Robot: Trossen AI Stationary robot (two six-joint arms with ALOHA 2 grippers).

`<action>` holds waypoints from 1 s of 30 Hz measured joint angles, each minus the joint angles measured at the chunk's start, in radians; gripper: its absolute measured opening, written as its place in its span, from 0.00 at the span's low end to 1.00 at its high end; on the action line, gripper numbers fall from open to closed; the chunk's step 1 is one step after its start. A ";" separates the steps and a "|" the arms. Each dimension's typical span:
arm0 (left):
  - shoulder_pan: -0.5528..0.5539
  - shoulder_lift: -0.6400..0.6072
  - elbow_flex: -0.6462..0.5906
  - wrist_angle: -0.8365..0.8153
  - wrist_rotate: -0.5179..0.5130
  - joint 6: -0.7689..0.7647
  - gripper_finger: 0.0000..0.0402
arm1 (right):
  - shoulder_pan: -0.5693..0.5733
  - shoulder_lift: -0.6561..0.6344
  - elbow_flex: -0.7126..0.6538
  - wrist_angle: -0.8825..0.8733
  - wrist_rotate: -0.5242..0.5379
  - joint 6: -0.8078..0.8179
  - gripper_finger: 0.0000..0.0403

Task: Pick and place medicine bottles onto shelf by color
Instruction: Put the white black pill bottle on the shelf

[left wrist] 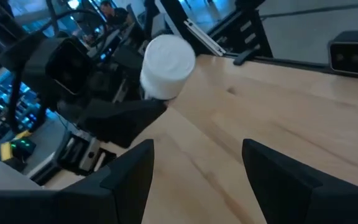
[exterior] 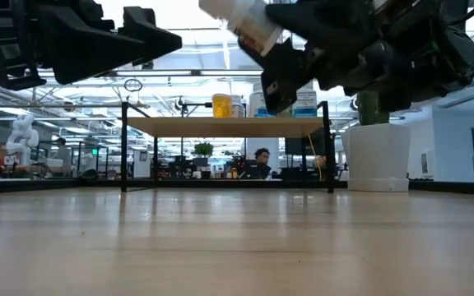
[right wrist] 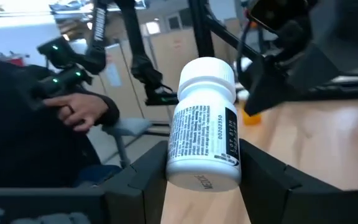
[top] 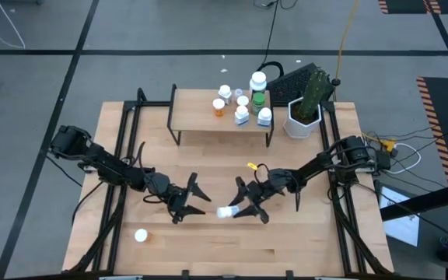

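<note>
loose bottle: a small orange cylindrical pill bottle (top: pixel 141 236) with a white cap lies on the light wooden tabletop (top: pixel 302 241) near the front left corner, apart from both arms.
left arm: the dark left gripper (top: pixel 195 202) hovers over the front middle of the table; its two fingers stand spread with bare space between them and hold nothing; it points toward the right gripper, close by without touching.
held bottle: a white pill bottle with a white cap and a printed label (right wrist: pixel 202 134) sits between the two arms, lifted clear of the tabletop in the low view, its cap end toward the left gripper.
right arm: the dark right gripper (top: pixel 243 208) is clamped on that white bottle's body, one finger on each side of the label, partly closed to the bottle's width.
shelf: the small riser with a light wood top and thin black legs (top: pixel 193 117) stands at the back middle of the table; on its right half are an orange bottle (top: pixel 218 107), several white-capped white bottles (top: pixel 242 115) and a green one (top: pixel 258 97).
planter: a white hexagonal pot with a green cactus (top: pixel 305 117) stands just right of the shelf.
room: a person's hand (right wrist: pixel 82 112) shows beyond the table.
</note>
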 joint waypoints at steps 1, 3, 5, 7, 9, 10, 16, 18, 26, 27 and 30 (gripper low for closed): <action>0.000 0.000 0.000 0.010 -0.002 0.005 0.61 | 0.000 0.000 0.000 0.011 -0.009 0.000 0.39; 0.000 0.000 0.000 0.029 -0.002 0.012 0.61 | 0.000 0.000 0.000 0.022 -0.012 -0.006 0.39; 0.001 0.000 0.000 0.037 -0.002 0.015 0.61 | -0.003 0.000 0.000 0.021 -0.012 -0.009 0.40; 0.001 0.000 0.000 0.037 -0.002 0.015 0.61 | -0.009 0.001 0.010 0.023 -0.012 -0.009 0.40; 0.000 0.000 0.000 0.037 -0.002 0.016 0.61 | -0.010 0.000 0.026 0.025 -0.013 -0.015 0.40; 0.001 0.000 0.000 0.037 -0.002 0.016 0.61 | -0.009 0.000 0.035 0.025 -0.014 -0.022 0.40; 0.001 0.000 -0.001 0.081 0.005 0.017 0.61 | -0.009 0.000 0.074 0.023 -0.011 -0.062 0.39; 0.000 -0.001 0.000 0.121 0.006 0.016 0.61 | -0.009 0.000 0.084 0.007 0.006 -0.077 0.40; 0.001 0.017 0.067 0.144 0.006 -0.022 0.61 | -0.006 0.000 0.108 -0.055 0.156 -0.191 0.39; 0.002 0.030 0.077 0.144 0.005 -0.023 0.61 | -0.006 0.000 0.111 -0.057 0.165 -0.199 0.39; 0.002 0.065 0.107 0.145 0.000 -0.019 0.61 | -0.005 0.000 0.121 -0.059 0.167 -0.219 0.39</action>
